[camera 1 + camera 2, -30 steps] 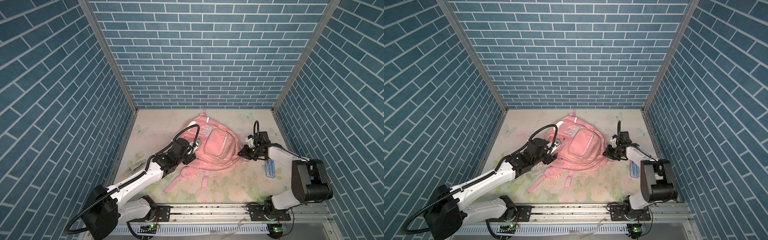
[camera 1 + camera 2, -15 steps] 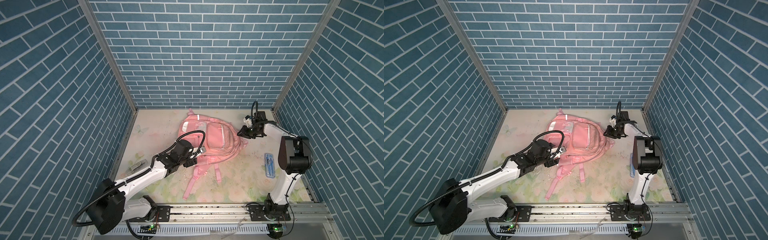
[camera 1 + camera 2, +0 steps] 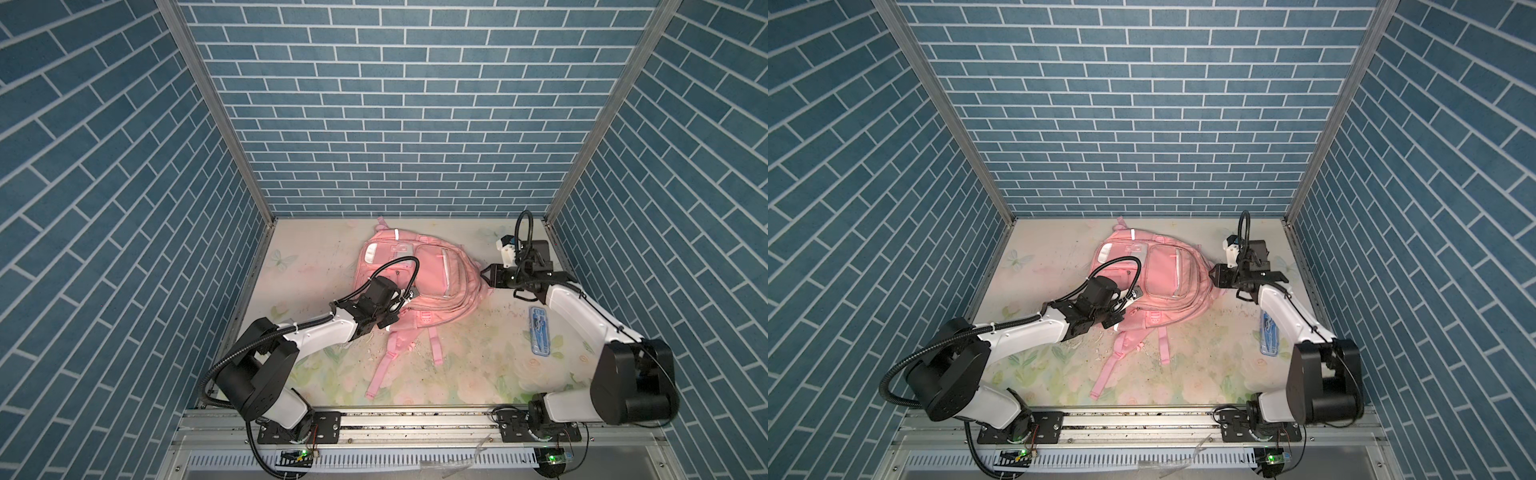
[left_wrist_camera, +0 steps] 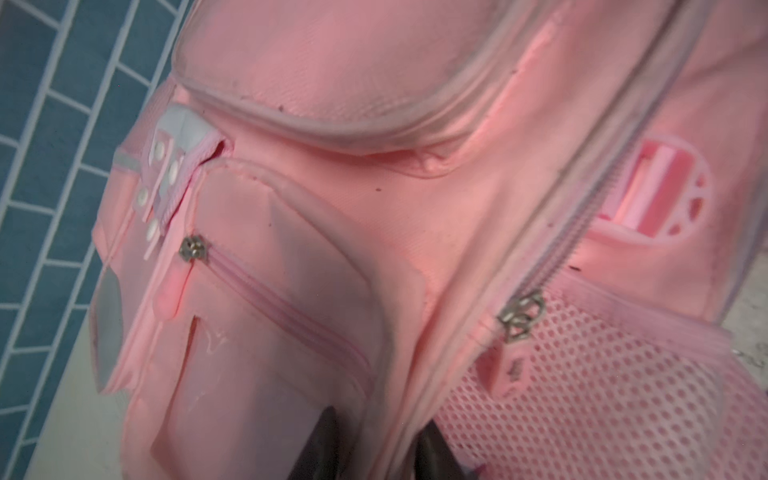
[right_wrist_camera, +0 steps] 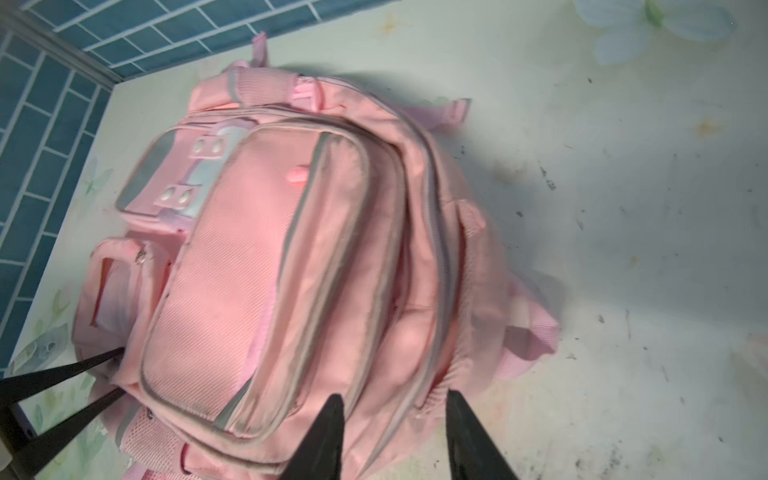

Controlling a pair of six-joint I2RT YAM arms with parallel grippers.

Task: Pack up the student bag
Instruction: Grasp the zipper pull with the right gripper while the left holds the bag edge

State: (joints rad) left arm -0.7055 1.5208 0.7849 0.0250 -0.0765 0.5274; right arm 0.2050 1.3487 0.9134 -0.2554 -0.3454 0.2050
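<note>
The large soft pink fabric student bag [image 3: 432,270] lies near the blue brick back wall [image 3: 407,124], long axis running along it, left gripper [image 3: 390,321] closing on its wall-far corner, right gripper [image 3: 486,275] half-open just beside the opposite flank.

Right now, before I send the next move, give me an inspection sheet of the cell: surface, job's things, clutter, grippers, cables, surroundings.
Surface: floral table, stained, crumbs scattered on it.
Job's things: student bag lies front up mid-table, straps trailing toward the front.
Clutter: blue case right of the bag, apart from it.
Grippers: left gripper closing on a fold at the bag's near-left corner; right gripper open at the bag's right edge, contact unclear.
Cables: black cable loops at both wrists; the left one arches over the bag; no snag seen.
Surroundings: blue brick-pattern walls on three sides; nothing else seen.
</note>
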